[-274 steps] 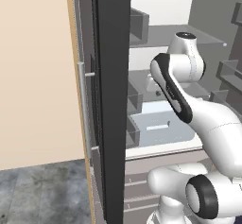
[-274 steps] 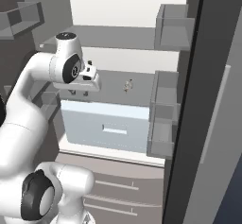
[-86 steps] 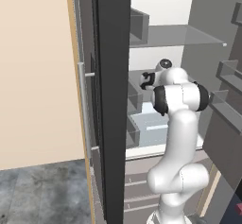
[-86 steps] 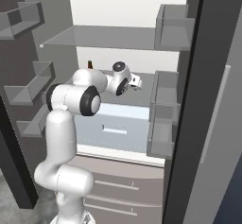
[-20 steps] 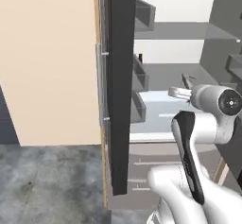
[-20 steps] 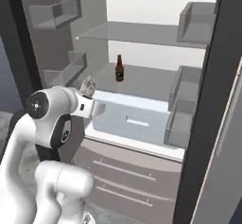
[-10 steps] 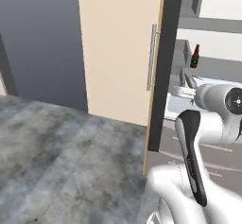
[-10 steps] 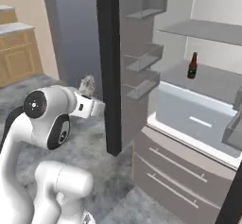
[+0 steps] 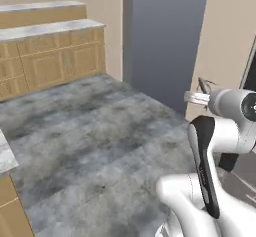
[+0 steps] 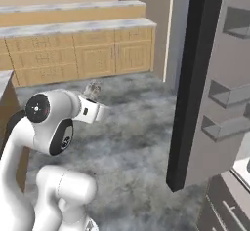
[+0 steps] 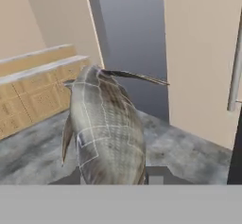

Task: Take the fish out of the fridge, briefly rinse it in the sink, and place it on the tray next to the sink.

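The grey-brown scaled fish [image 11: 106, 128] stands upright and close in the hand view, with my gripper [image 11: 113, 176] shut on its lower body. From the left base camera the fish [image 9: 205, 84] is a small finned shape at my gripper [image 9: 198, 95], out over the floor. From the right base camera the fish [image 10: 93, 86] sticks up from my gripper [image 10: 93, 94]. The fridge's dark door [image 10: 193, 79] stands open at the right, its grey door bins [image 10: 229, 96] facing inward. The sink and the tray are out of view.
Wooden cabinets with a marble top [image 9: 50, 56] line the far wall across a mottled grey floor [image 9: 90, 146]. A marble counter corner [image 9: 4, 156] juts in at the left. A beige wall stands to the right of the fish, with the fridge door's silver bar handle in front of it.
The whole scene has swung away from the fridge interior toward the kitchen floor and cabinets, so the base has turned. The fish stays held in my gripper.
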